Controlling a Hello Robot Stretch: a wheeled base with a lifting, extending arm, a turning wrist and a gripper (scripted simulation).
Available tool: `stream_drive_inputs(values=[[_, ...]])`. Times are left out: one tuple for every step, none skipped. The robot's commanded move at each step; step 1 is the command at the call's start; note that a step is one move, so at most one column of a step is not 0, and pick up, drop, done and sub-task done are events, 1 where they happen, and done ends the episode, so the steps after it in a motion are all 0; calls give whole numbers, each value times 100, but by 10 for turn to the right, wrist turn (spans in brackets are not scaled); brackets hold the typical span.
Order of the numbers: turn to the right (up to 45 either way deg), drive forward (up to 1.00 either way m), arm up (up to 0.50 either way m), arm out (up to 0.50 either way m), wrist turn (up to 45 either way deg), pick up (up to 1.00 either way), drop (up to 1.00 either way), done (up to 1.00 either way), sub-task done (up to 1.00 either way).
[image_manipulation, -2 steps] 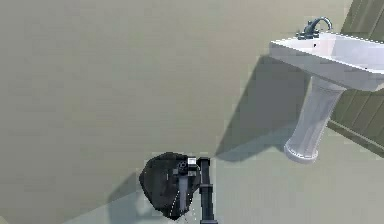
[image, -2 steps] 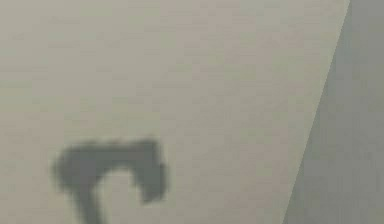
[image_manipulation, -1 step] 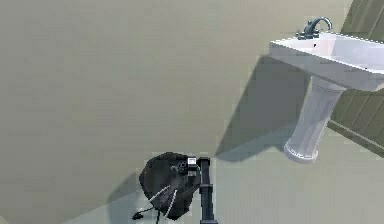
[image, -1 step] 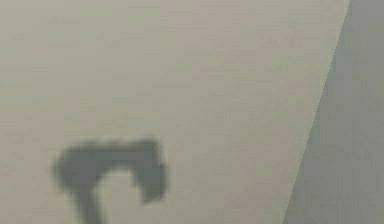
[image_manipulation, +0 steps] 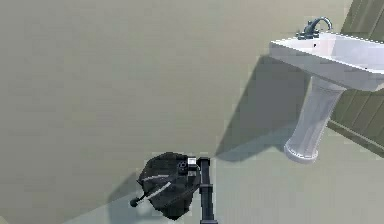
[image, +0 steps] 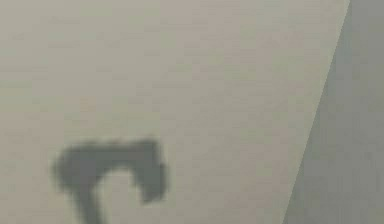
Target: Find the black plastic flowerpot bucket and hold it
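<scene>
A black, rounded, bucket-like thing point(image_manipulation: 166, 172) shows low in the arm side view, where the beige wall meets the floor. The dark arm bar point(image_manipulation: 206, 200) rises from the bottom edge just right of it. The gripper point(image_manipulation: 148, 193) reaches left from the bar, and its thin fingers point(image_manipulation: 143, 198) lie across the black thing. I cannot tell whether the gripper holds the black thing or whether the thing rests on the floor.
A white pedestal sink point(image_manipulation: 330, 55) with a metal tap point(image_manipulation: 317, 24) stands against the wall at the arm side view's right. A plain beige wall point(image: 170, 80) stands close ahead in the forward view, with a corner point(image: 325, 110) at the right.
</scene>
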Motion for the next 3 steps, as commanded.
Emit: stream_drive_inputs(values=[[0,0,0,0,330,0,0,0,0],[0,0,-30,0,0,0,0,0,0],[0,0,0,0,0,100,0,0,0]])
